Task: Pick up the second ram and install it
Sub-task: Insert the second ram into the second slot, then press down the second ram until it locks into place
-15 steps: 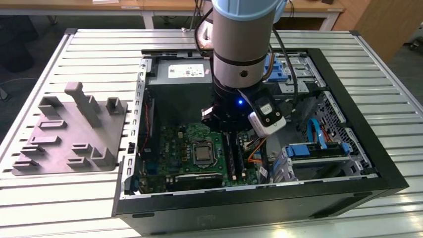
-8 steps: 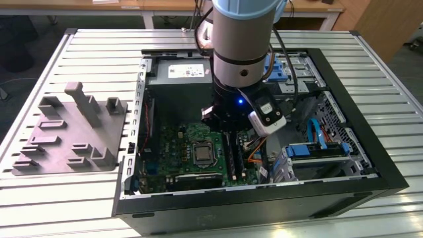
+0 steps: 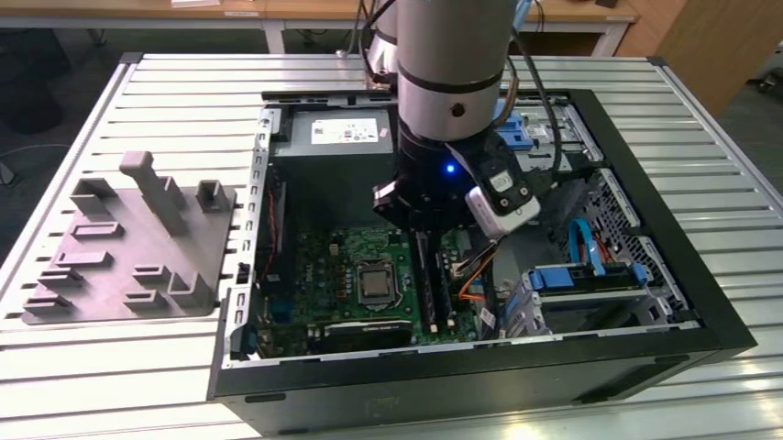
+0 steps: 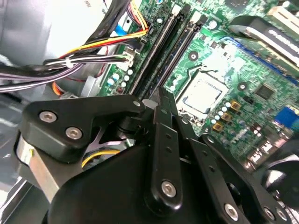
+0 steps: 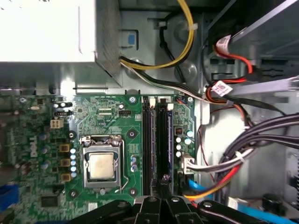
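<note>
Basically, the second ram (image 5: 163,140) reads as the dark strip standing edge-on in the memory slot further from the CPU socket (image 5: 102,165), with a matching dark strip in the slot just beside it. Both run near-to-far on the motherboard (image 5: 117,116), to the exterior view's right of the socket.

The gripper (image 5: 162,184) sits right over that strip, in line with it. Its fingers (image 4: 164,135) are drawn together into one narrow blade. The card's top edge isn't nipped between them; can't tell if the tip just rests on it. Can't tell if the end latches are home either.

My read is that the seating step is under way. To do it well:
- keep the card square to the slot, with no lean toward the neighbouring strip
- load straight down along the card's plane
- make sure both ends go down, since pressure at one end alone could leave the other end proud
- stay clear of the cable bundle (image 5: 252,140) just beside the slots, on the side away from the socket

Further out, the power supply (image 3: 336,137) is at the far end of the case (image 3: 636,353), and the grey moulded plate (image 3: 123,247) lies on the table well apart on the exterior view's left.
</note>
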Motion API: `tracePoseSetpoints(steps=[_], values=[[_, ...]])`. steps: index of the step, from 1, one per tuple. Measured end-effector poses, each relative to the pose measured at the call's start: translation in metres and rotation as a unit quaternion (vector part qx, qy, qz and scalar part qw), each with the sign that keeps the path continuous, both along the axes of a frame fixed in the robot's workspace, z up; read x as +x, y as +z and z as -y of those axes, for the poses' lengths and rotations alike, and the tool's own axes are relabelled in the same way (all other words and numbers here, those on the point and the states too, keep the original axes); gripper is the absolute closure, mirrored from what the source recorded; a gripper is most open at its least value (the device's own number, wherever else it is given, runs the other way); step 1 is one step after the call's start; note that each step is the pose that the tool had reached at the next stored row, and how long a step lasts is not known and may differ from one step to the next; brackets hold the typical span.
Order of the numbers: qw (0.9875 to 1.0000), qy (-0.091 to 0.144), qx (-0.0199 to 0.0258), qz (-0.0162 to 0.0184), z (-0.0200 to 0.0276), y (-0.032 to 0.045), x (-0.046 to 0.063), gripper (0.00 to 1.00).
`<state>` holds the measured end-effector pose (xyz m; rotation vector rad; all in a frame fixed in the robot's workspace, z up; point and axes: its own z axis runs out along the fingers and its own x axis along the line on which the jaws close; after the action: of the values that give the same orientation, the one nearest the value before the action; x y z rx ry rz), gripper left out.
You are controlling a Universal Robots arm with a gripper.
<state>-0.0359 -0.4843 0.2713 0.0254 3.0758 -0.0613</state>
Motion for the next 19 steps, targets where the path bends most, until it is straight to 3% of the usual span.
tracePoseSetpoints(steps=[2, 16, 19], values=[[1.0, 0.0, 0.0001, 0.0, 0.0, 0.0056, 0.0, 0.9], [1.0, 0.0, 0.0001, 0.0, 0.0, 0.0072, 0.0, 0.9], [1.0, 0.0, -0.0001, 0.0, -0.0019, 0.0072, 0.0001, 0.9]])
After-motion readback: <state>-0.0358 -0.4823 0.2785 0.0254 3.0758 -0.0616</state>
